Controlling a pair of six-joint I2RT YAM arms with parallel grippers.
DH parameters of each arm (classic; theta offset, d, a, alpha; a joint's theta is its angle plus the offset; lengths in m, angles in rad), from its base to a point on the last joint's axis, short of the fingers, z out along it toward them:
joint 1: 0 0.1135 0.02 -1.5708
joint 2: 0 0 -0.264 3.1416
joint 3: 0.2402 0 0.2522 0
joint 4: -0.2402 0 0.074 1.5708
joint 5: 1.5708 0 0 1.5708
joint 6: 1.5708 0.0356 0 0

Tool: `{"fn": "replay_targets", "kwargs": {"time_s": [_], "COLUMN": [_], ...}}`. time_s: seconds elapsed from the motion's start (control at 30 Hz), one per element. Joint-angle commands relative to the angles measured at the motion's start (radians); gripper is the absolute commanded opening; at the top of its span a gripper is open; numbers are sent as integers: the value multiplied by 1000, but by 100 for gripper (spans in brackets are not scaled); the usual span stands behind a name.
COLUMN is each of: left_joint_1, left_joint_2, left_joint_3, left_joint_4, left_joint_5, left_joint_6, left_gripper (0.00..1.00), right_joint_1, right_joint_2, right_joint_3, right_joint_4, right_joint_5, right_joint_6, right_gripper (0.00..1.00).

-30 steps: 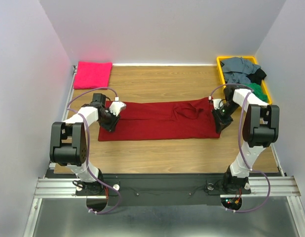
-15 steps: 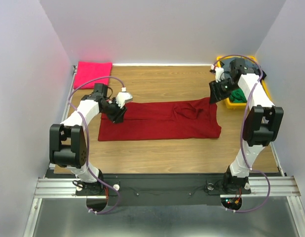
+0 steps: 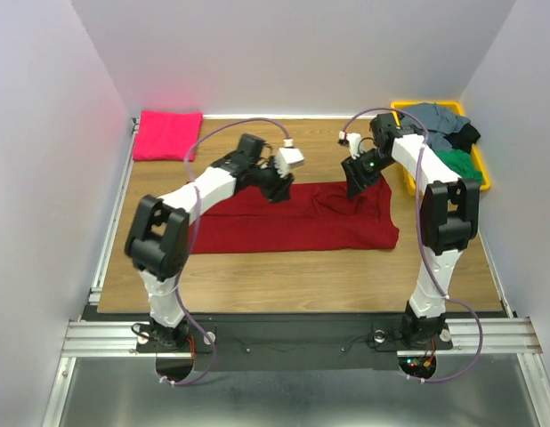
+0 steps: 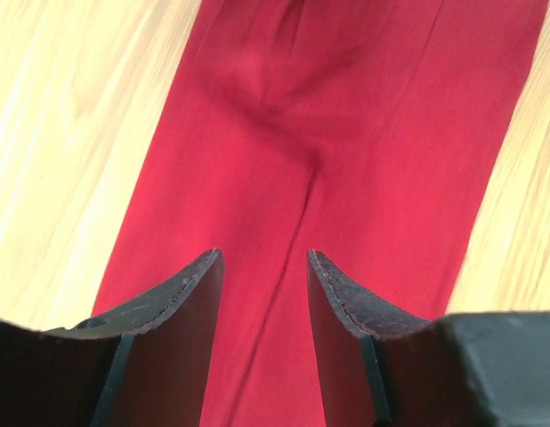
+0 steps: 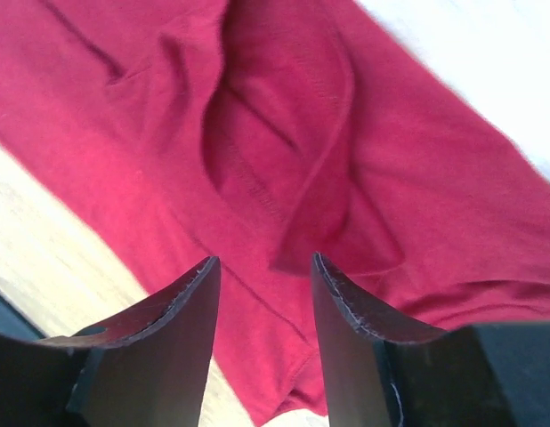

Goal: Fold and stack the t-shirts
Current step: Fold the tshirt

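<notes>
Wooden table (image 3: 284,276) with a dark crimson t-shirt (image 3: 288,222) spread flat as a long band across its middle, probably laid out so that its ends can be folded inward. At the far right, a yellow bin (image 3: 485,173) holds grey, green and black shirts. A folded hot-pink t-shirt (image 3: 166,135) lies in the far left corner, seemingly the start of the stack. Over the crimson band, the left gripper (image 4: 264,262) and right gripper (image 5: 262,267) have their jaws partly open and grip nothing.
</notes>
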Motion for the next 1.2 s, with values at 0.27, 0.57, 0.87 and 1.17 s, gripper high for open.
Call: {"fn": "replay_targets", "kwargs": {"time_s": [0.27, 0.57, 0.87, 1.17], "left_joint_1": [-149, -171, -163, -132], "left_joint_2": [274, 374, 380, 368], "left_joint_3": [321, 389, 381, 377], "left_joint_4": [226, 229, 207, 226], "left_joint_5": [-51, -86, -174, -185], "left_joint_6": [-148, -163, -148, -174], "left_gripper": [54, 50, 22, 0], "right_joint_1": [-14, -14, -14, -16], "right_joint_2": [61, 100, 164, 146], "right_joint_3": [44, 91, 179, 208], "right_joint_4": [75, 79, 101, 83], "right_joint_5": [84, 132, 210, 169], "right_joint_6": [48, 74, 136, 145], "right_gripper": [25, 1, 0, 24]}}
